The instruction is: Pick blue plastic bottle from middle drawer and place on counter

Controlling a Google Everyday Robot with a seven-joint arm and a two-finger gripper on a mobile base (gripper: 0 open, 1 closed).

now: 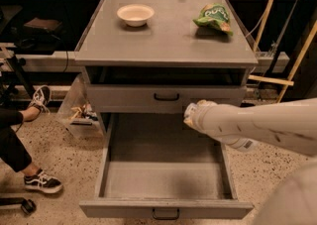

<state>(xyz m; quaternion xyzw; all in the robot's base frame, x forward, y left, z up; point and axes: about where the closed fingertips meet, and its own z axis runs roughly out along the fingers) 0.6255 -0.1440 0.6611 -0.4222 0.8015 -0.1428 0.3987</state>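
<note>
The middle drawer [163, 179] is pulled wide open, and its grey floor is bare where it shows. My white-sleeved arm [247, 125] reaches in from the right over the drawer's right rear corner. Its rounded end [196, 113] lies just below the upper drawer front. My gripper is at the arm's rounded end. A small pale part of the arm itself peeks out at the drawer's right wall. The counter [163, 35] is the grey cabinet top above.
A white bowl [135, 14] sits back left on the counter and a green snack bag [214, 17] back right. The upper drawer [166, 97] is shut. A person's legs and shoes [42, 182] and a plastic bin [79, 115] are left of the cabinet.
</note>
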